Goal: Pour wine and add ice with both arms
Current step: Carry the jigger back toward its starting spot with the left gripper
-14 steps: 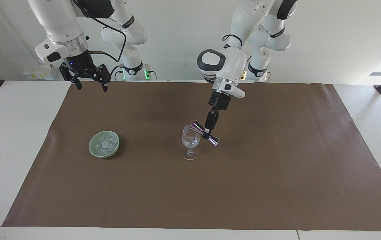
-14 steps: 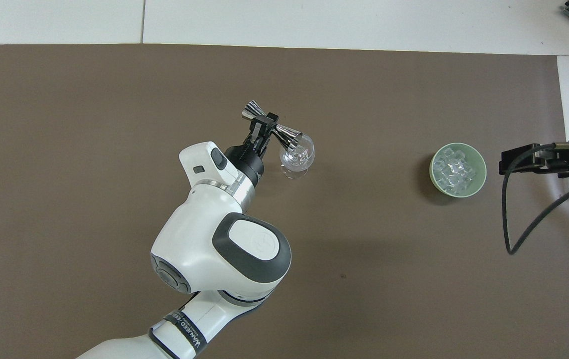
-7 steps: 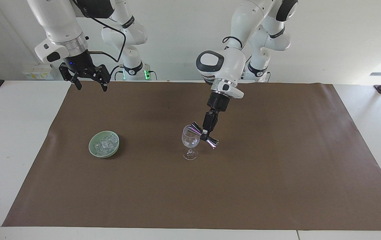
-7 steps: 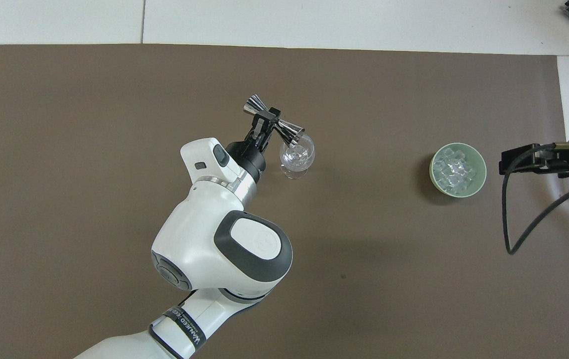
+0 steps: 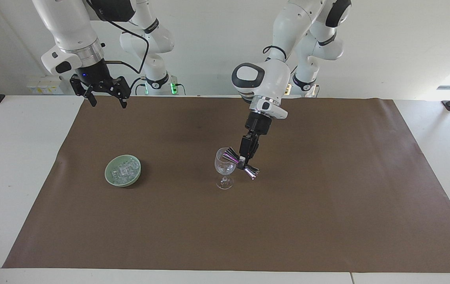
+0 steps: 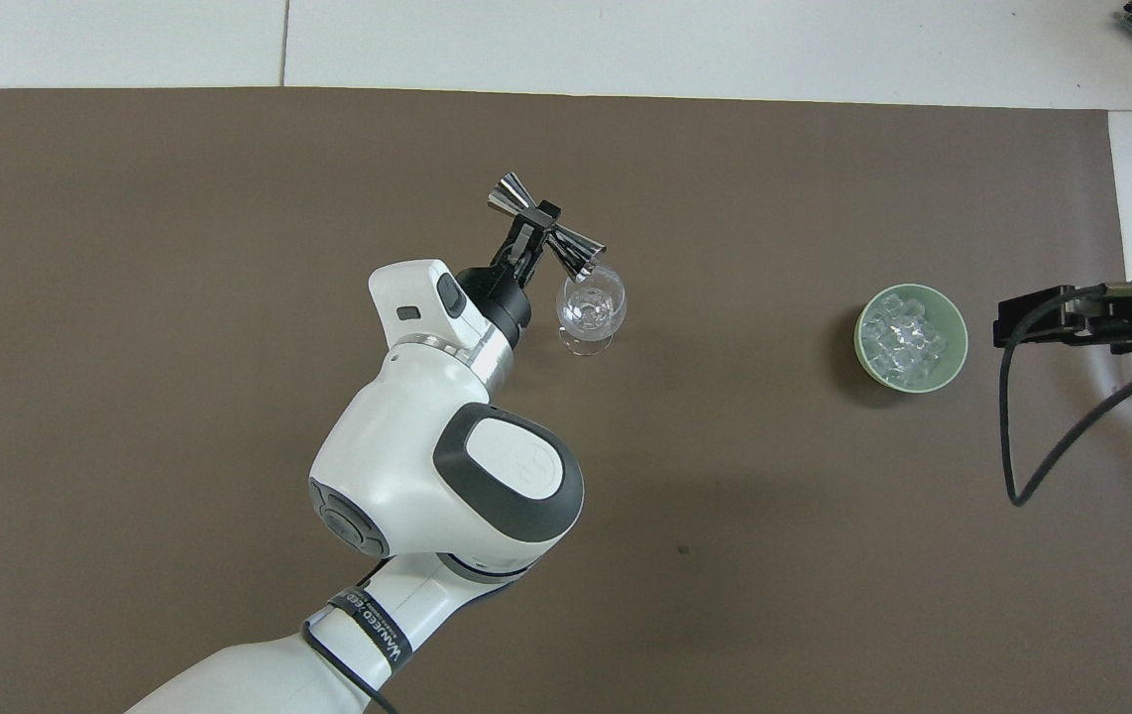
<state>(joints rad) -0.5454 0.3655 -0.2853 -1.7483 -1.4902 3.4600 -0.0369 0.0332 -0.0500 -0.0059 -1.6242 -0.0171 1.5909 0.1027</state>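
L gripper [image 5: 243, 159] clamps jigger [image 5: 240, 162] at waist, tilted, low end over wine glass [image 5: 225, 167]; R gripper [image 5: 106, 101] waits open, nearer ice [image 5: 124, 170].

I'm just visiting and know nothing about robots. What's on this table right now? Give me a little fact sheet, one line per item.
Left gripper: shut on a metal measuring cup, tipped over the wine glass
Right gripper: open, empty, waiting above the mat's edge at its own end
Wine glass: upright, mid-mat
Green bowl: on the mat toward the right arm's end
Ice: in the bowl
Mat: brown, covers the table
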